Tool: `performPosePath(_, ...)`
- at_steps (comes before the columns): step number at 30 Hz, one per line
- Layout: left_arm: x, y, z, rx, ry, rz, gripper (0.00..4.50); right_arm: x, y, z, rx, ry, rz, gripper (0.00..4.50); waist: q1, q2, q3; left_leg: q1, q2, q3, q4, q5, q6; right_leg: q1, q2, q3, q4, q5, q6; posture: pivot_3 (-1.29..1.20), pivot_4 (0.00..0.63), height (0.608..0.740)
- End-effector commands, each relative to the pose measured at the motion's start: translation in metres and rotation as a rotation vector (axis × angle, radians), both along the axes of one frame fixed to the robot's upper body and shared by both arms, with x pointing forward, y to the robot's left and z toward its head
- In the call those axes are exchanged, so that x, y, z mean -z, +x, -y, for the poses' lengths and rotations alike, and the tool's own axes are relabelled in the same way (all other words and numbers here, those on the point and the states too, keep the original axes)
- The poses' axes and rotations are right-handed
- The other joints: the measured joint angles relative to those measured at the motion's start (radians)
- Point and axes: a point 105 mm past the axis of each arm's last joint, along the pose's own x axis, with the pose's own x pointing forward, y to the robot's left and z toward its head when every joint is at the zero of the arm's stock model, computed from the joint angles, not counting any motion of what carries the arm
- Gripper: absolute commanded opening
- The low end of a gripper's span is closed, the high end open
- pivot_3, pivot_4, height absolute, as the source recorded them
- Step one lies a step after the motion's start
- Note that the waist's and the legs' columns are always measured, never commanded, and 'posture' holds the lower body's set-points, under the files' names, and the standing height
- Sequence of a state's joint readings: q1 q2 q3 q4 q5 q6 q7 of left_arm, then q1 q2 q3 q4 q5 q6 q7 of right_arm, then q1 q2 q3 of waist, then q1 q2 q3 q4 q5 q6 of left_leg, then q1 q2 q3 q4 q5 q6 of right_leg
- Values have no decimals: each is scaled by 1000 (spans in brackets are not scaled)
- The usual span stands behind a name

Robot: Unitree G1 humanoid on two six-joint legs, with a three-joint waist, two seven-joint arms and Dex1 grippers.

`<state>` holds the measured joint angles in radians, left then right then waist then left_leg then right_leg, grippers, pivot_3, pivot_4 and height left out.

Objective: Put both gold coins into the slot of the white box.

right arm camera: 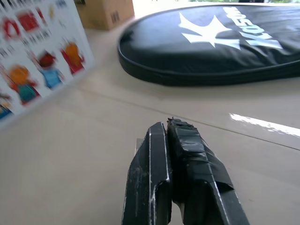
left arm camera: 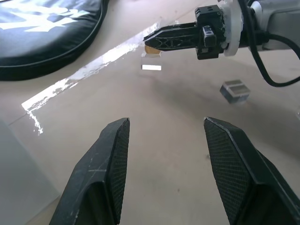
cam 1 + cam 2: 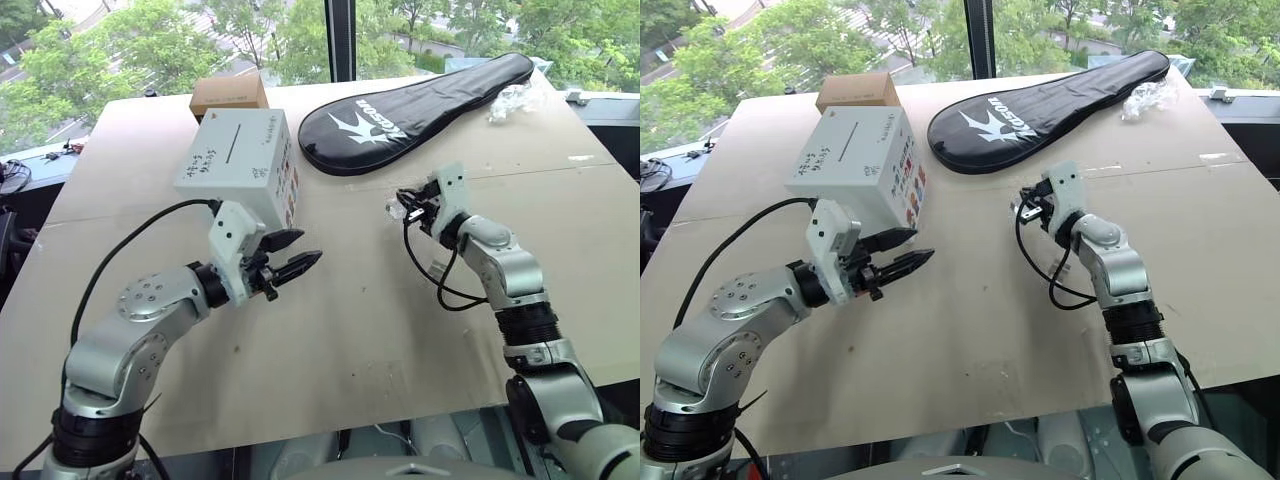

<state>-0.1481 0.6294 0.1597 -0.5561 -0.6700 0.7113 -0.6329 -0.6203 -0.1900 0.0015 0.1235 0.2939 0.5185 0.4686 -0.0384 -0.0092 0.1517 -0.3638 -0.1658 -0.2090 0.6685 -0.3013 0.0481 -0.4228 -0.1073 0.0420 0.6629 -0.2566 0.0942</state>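
The right pincer [image 2: 152, 40] is clamped on one gold coin [image 2: 151, 48], lifted just off the desk [image 3: 380, 330]; a small clear block [image 2: 235, 90] lies on the desk nearby; the left pincer [image 3: 290, 257] hangs apart, empty, beside the white box [image 3: 240, 160]. Next, the held coin must be carried to the slot [image 3: 237, 144] and lined up edge-on.
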Motion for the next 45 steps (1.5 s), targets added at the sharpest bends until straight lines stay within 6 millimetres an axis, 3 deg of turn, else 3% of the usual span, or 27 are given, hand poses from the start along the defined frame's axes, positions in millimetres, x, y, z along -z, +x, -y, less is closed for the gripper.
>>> performPosePath(1,-20,5,1,-21,-110,70,2503,-39,-13,-9,-91,170,40,38,0,0,0,0,0,0,0,0,0,0,0,0,0,0,0,0,150,740)
performPosePath(4,-30,12,5,-36,-263,66,2503,-50,-19,-13,-127,259,11,38,0,0,0,0,0,0,0,0,0,0,0,0,0,0,0,0,150,740)
performPosePath(9,-27,17,17,-29,-329,42,2503,-55,-23,-17,-150,297,-17,38,-3,0,0,0,0,1,0,0,0,0,-2,1,0,0,0,0,150,740)
performPosePath(16,-67,22,26,43,-980,-20,2503,-105,-58,-39,-407,703,-94,38,-3,-1,-1,-1,1,1,2,0,0,0,-3,1,0,1,0,0,150,740)
performPosePath(21,-80,16,28,127,-1239,-64,2503,-123,-73,-51,-517,860,-143,38,-3,-1,-1,0,1,2,2,0,0,0,-3,1,0,1,0,0,150,740)
performPosePath(40,-84,5,47,265,-1237,-149,2503,-127,-98,-76,-624,872,-190,38,-3,0,-1,0,2,4,2,0,0,-1,1,3,1,1,0,0,150,740)
performPosePath(45,-86,4,47,266,-1239,-135,288,-126,-99,-77,-630,864,-194,0,-3,0,-1,0,2,4,2,0,0,-1,1,3,1,1,0,0,150,740)
